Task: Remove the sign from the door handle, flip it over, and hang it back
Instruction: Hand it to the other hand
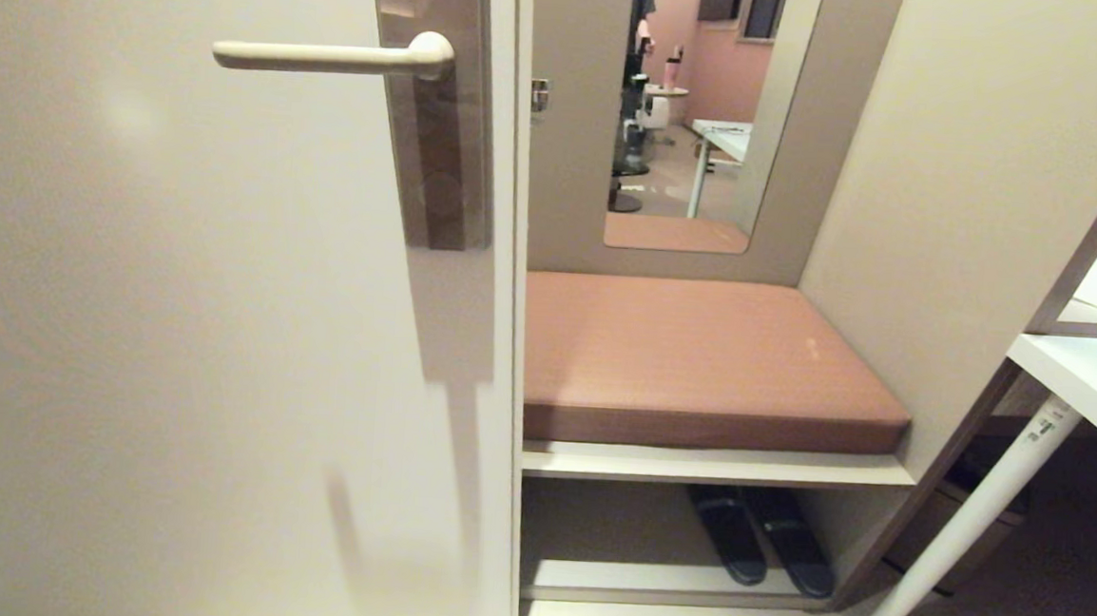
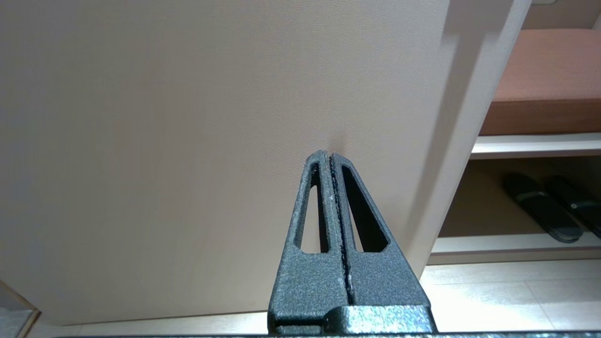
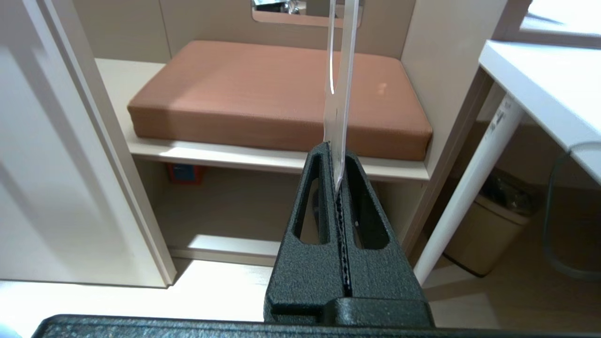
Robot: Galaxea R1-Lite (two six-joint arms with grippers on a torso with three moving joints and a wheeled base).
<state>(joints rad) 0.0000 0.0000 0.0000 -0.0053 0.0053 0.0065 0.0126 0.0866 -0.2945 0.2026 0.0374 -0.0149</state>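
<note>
My right end effector [image 3: 339, 164] is clamped on the bottom edge of the sign [image 3: 339, 84], edge-on, well away from the bare door handle [image 1: 335, 57]; thin, light and bendy, it needs an edge pinch; my left end effector [image 2: 330, 159] is closed, empty.

bench shelf [image 1: 720, 465] | brown cushion [image 1: 698, 360] on top | slippers [image 1: 763, 540] beneath

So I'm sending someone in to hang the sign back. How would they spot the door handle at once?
Find the big cream door left of the cushioned bench. Near its right edge runs a tall brown-grey metal plate; the door handle is the slim cream bar sticking out sideways from it, the only thing jutting from the door.
</note>
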